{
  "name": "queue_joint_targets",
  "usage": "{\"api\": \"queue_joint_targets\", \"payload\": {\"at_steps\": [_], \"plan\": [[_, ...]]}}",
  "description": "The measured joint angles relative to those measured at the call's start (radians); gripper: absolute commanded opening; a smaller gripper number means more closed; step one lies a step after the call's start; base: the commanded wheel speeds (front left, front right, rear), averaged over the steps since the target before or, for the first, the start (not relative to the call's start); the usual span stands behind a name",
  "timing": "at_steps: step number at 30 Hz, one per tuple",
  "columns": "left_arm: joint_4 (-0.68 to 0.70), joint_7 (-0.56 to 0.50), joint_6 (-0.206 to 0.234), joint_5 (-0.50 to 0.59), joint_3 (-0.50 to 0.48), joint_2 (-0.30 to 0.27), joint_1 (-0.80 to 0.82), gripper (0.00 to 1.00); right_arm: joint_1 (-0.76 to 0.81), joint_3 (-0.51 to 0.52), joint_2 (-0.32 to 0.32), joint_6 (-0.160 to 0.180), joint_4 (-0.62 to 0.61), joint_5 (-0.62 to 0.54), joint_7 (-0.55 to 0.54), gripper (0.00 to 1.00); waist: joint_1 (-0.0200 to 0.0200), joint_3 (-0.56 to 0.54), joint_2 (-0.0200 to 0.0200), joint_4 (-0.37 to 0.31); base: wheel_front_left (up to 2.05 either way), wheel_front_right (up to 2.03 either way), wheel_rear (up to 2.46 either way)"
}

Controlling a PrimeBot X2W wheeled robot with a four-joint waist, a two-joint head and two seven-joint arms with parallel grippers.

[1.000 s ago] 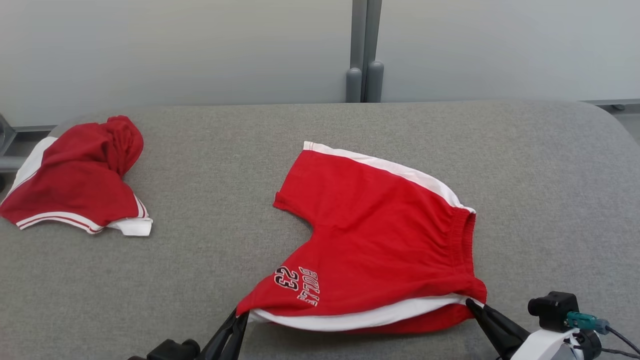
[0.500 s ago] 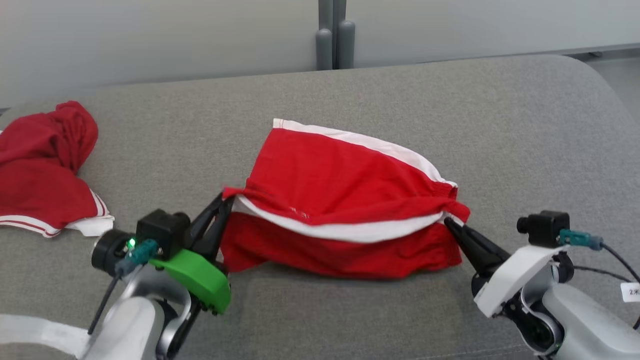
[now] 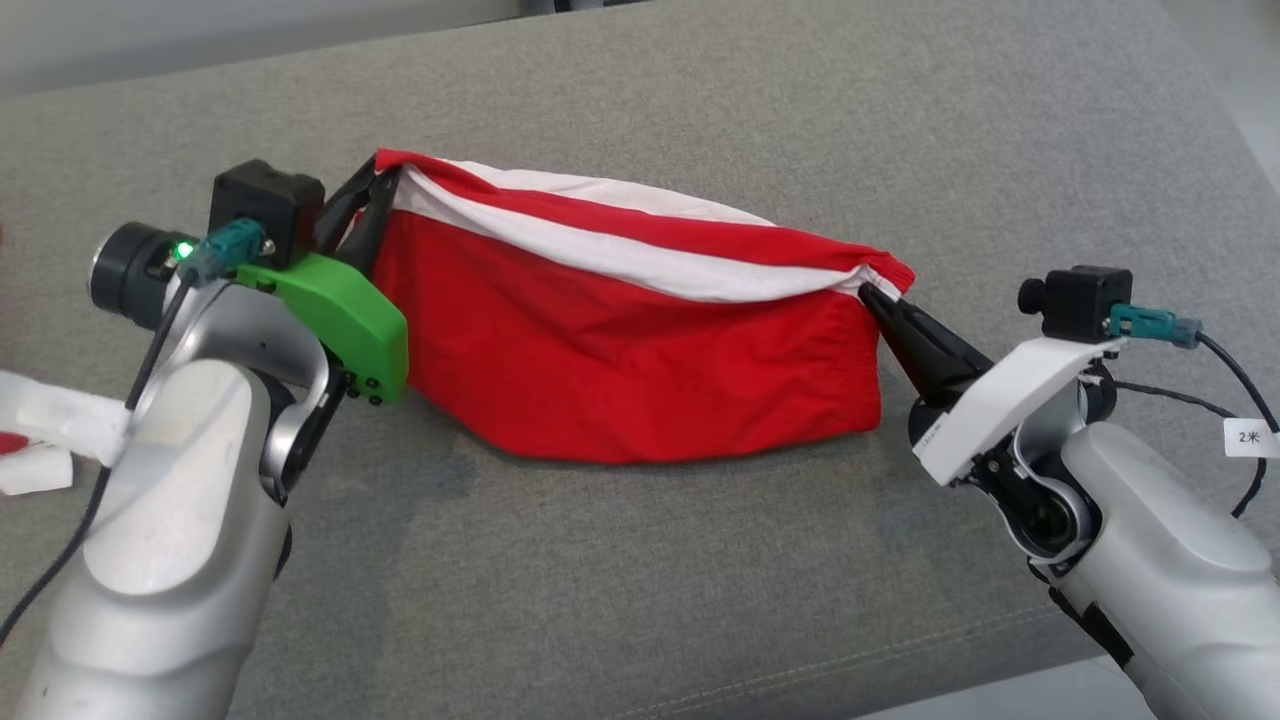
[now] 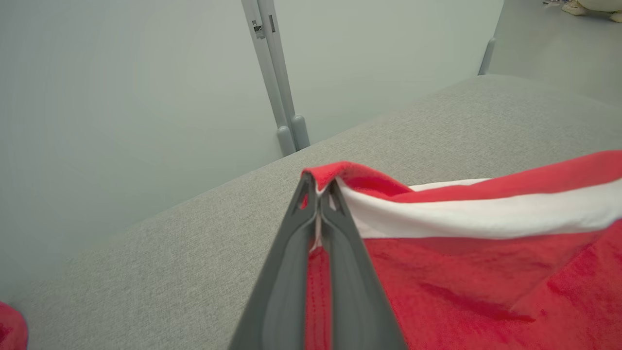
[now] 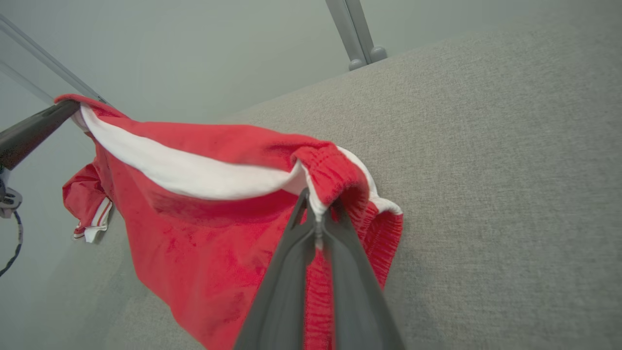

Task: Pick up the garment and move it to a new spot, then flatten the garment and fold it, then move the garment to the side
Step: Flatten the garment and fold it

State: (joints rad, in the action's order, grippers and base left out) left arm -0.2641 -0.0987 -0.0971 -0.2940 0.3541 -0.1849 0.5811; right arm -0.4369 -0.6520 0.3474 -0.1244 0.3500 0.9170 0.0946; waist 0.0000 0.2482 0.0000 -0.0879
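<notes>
The garment is a pair of red shorts with white side stripes, stretched between both grippers over the grey padded table. My left gripper is shut on its left upper corner, a leg hem. My right gripper is shut on its right upper corner at the gathered waistband. The red cloth hangs down like a curtain, its lower edge at or just above the table. In the left wrist view the gripper pinches the hem of the garment. In the right wrist view the gripper pinches the waistband of the garment.
A second red garment with white trim lies on the table beyond my left arm, its edge at the picture's left. Grey posts stand behind the table against a pale wall. The table's front edge runs close to my right arm.
Both grippers have raised the garment's near edge off the table and carried it away from me, so the cloth now hangs between them. The head camera has tilted down.
</notes>
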Motion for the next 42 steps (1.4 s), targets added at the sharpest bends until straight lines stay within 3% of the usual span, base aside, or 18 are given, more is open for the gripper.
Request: {"api": "queue_joint_targets", "payload": {"at_steps": [8, 16, 18, 21, 24, 25, 26, 27, 29, 35, 42], "plan": [[-0.124, -0.044, -0.007, 0.029, -0.003, -0.039, 0.144, 0.0, -0.101, -0.026, -0.077, 0.0, 0.03, 0.008, -0.011, 0.0, 0.0, 0.112, 0.0, -0.068, 0.0, 0.0, 0.0], [-0.211, -0.041, -0.01, 0.059, -0.006, -0.06, 0.266, 0.04, -0.197, -0.032, -0.114, 0.0, 0.08, 0.005, 0.003, 0.0, 0.0001, 0.227, 0.0, -0.124, 0.0, 0.0, 0.0], [-0.245, -0.036, -0.01, 0.061, 0.0, -0.057, 0.279, 0.11, -0.206, -0.038, -0.119, 0.0, 0.105, 0.005, 0.003, 0.0, 0.0001, 0.251, 0.0, -0.136, 0.0, 0.0, 0.0], [-0.288, -0.027, -0.01, 0.061, 0.004, -0.049, 0.279, 0.29, -0.217, -0.049, -0.124, 0.0, 0.126, 0.005, 0.015, 0.0, 0.0001, 0.279, 0.0, -0.149, 0.0, 0.0, 0.0], [-0.322, -0.009, -0.01, 0.061, 0.01, -0.035, 0.288, 0.38, -0.239, -0.054, -0.126, -0.005, 0.141, 0.004, 0.03, 0.0, 0.0001, 0.298, 0.0, -0.156, 0.0, 0.0, 0.0], [-0.333, -0.003, -0.01, 0.061, 0.01, -0.028, 0.295, 0.43, -0.243, -0.056, -0.126, -0.007, 0.146, 0.003, 0.037, 0.11, 0.0001, 0.302, 0.0, -0.156, 0.0, 0.0, 0.0], [-0.343, 0.003, -0.01, 0.061, 0.01, -0.022, 0.303, 0.66, -0.248, -0.058, -0.126, -0.007, 0.15, 0.003, 0.041, 0.39, 0.0001, 0.303, 0.0, -0.154, 0.0, 0.0, 0.0], [-0.349, 0.008, -0.01, 0.061, 0.01, -0.017, 0.31, 0.96, -0.252, -0.058, -0.126, -0.007, 0.155, 0.003, 0.048, 0.63, 0.0001, 0.303, 0.0, -0.151, 0.0, 0.0, 0.0], [-0.367, 0.025, -0.01, 0.061, 0.008, -0.013, 0.322, 1.0, -0.253, -0.059, -0.126, -0.007, 0.164, 0.003, 0.065, 1.0, 0.0001, 0.3, 0.0, -0.144, 0.0, 0.0, 0.0], [-0.405, 0.08, -0.012, 0.056, 0.003, 0.007, 0.33, 1.0, -0.253, -0.082, -0.116, -0.006, 0.174, -0.002, 0.1, 1.0, 0.0001, 0.276, 0.0, -0.126, 0.0, 0.0, 0.0], [-0.456, 0.13, -0.013, 0.046, 0.007, 0.02, 0.314, 1.0, -0.238, -0.098, -0.056, -0.006, 0.196, -0.014, 0.127, 1.0, 0.0001, 0.221, 0.0, -0.104, 0.0, 0.0, 0.0]]}}
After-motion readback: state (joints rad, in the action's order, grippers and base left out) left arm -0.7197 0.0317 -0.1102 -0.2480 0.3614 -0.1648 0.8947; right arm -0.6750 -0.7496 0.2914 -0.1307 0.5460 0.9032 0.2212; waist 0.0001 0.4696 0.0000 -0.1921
